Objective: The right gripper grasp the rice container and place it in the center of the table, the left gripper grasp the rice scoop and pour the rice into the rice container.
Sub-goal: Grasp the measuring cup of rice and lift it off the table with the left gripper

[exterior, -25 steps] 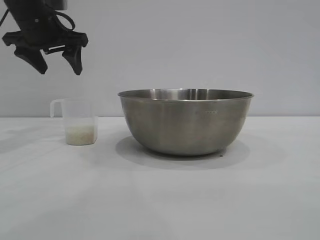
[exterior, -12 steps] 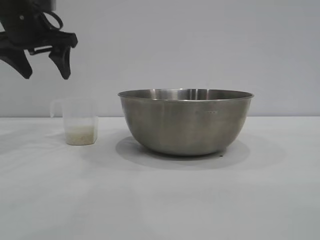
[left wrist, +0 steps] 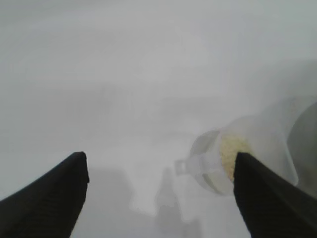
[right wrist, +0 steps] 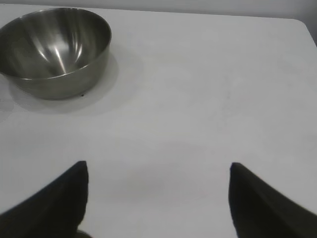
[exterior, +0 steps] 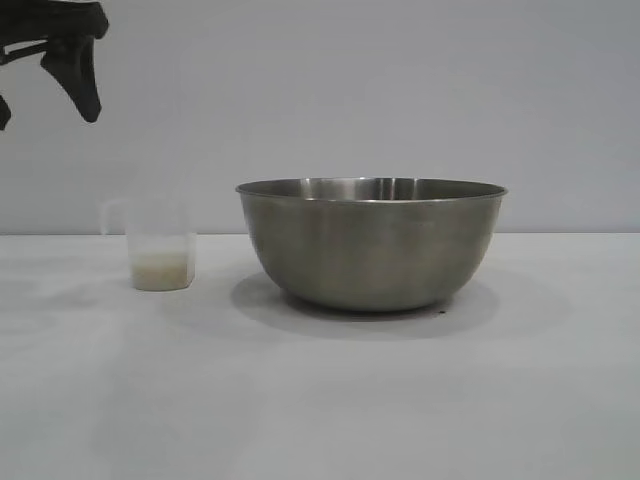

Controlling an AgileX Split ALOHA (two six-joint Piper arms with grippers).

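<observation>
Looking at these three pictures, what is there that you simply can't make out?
- Exterior view: the left claw is cut off by the top left edge; only one dark finger shows fully.
- Exterior view: the inside of the rice container is hidden by its own steel wall, so any rice in it cannot be told.
- Left wrist view: the rice scoop is hazy and partly behind a claw finger.
- Right wrist view: the right claw shows only its fingertips.

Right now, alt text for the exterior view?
A wide steel rice container sits mid-table on the white table, with the small clear rice scoop standing upright and apart at its left, a little rice in its bottom. The left gripper hangs empty at the top left corner, jaws open, partly cut off by the edge.
</observation>
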